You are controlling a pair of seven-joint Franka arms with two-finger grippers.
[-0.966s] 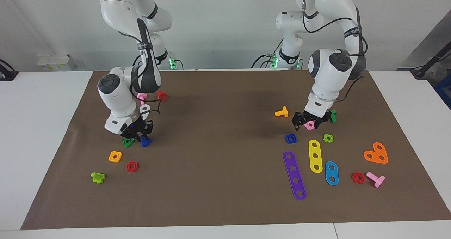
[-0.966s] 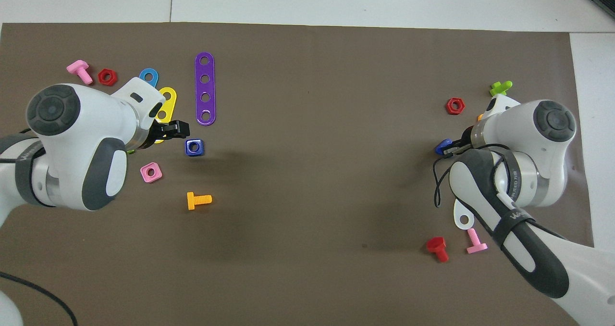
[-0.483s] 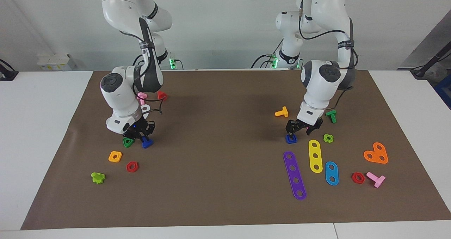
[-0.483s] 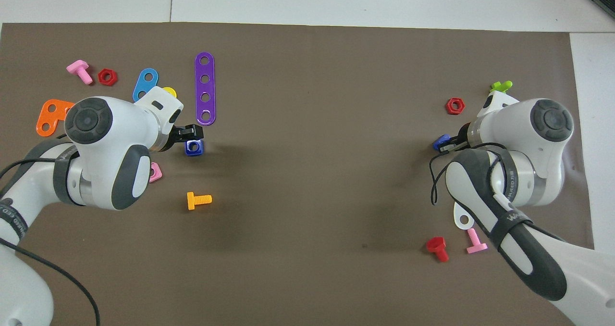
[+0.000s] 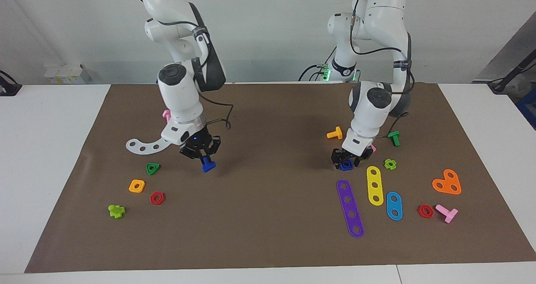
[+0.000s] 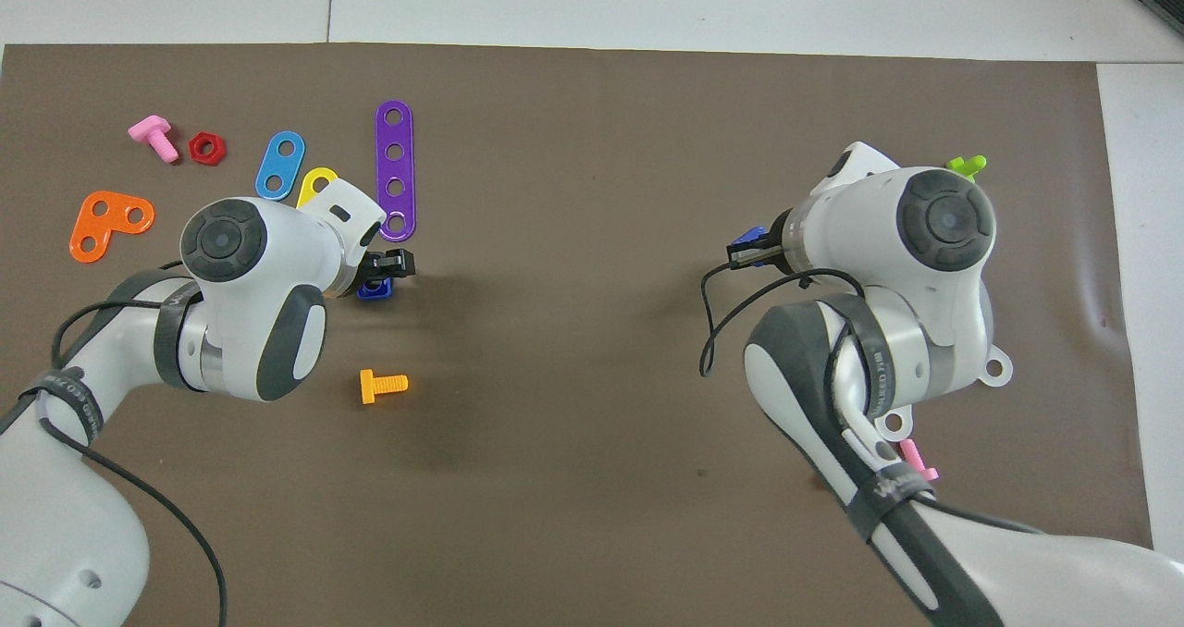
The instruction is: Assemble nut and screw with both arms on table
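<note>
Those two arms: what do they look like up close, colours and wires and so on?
Both arms are glossy white rounded segments with dark grey joint caps and grey bands. Loose black cables loop along each. The left gripper and right gripper are small, black and two-fingered; a tiny blue light glows on the right one.

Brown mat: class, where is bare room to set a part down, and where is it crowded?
Free: the mat's middle, between the screw and the purple strip. Crowded: around the nut and around the orange square nut.

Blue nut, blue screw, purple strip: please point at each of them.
blue nut [image 5: 346, 165], facing view, its top face on the mat.
blue screw [image 5: 207, 165], facing view, its head.
purple strip [image 6: 395, 170], overhead view, between its middle holes.
</note>
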